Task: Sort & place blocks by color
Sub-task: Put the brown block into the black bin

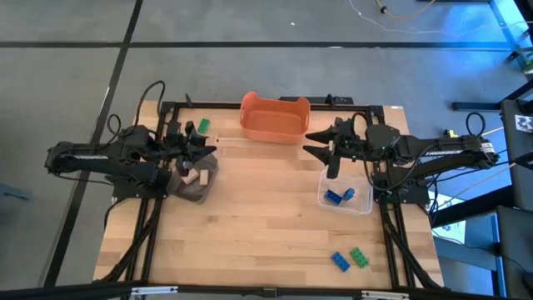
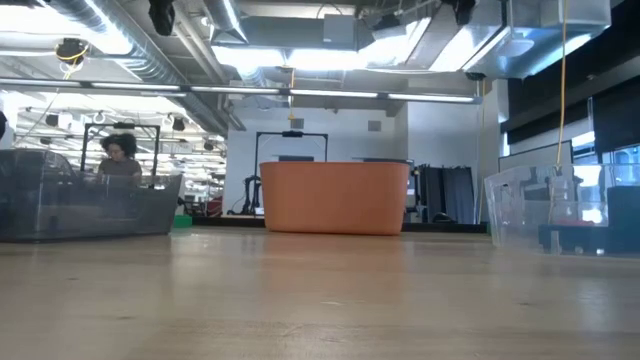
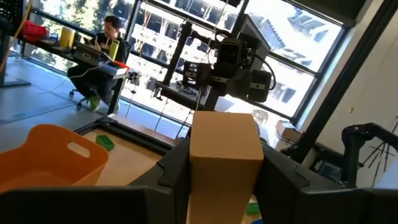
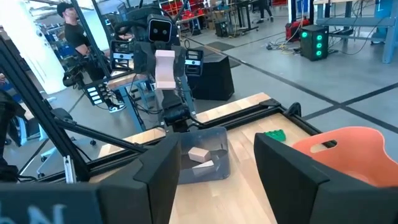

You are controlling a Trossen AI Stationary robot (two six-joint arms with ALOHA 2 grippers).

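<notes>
My left gripper [image 1: 204, 150] hangs over a dark container [image 1: 196, 185] at the table's left and is shut on a pale tan wooden block [image 3: 224, 152]. Two more tan blocks [image 4: 200, 157] lie in that container. My right gripper [image 1: 321, 147] stands open with nothing between its fingers, beside the orange tub [image 1: 275, 117] and above the far end of a clear container [image 1: 347, 197] that holds blue blocks [image 1: 337, 196]. One green block [image 1: 200, 127] lies on the table at the far left. A blue block [image 1: 340, 261] and a green block [image 1: 359, 257] lie near the front edge. My left gripper pinches the tan block by two opposite sides [image 3: 194, 168] between its two fingers [image 3: 171, 177]. The fingers lie about level and point toward the table's right. The block [image 4: 165, 68] stands upright in the hold, lifted clear above the dark container.
The orange tub [image 2: 335, 197] stands at the far middle of the table. A black frame [image 1: 266, 106] runs along the table's edges. Bare wood lies in the table's middle and near left. People sit and stand in the room beyond [image 3: 109, 37].
</notes>
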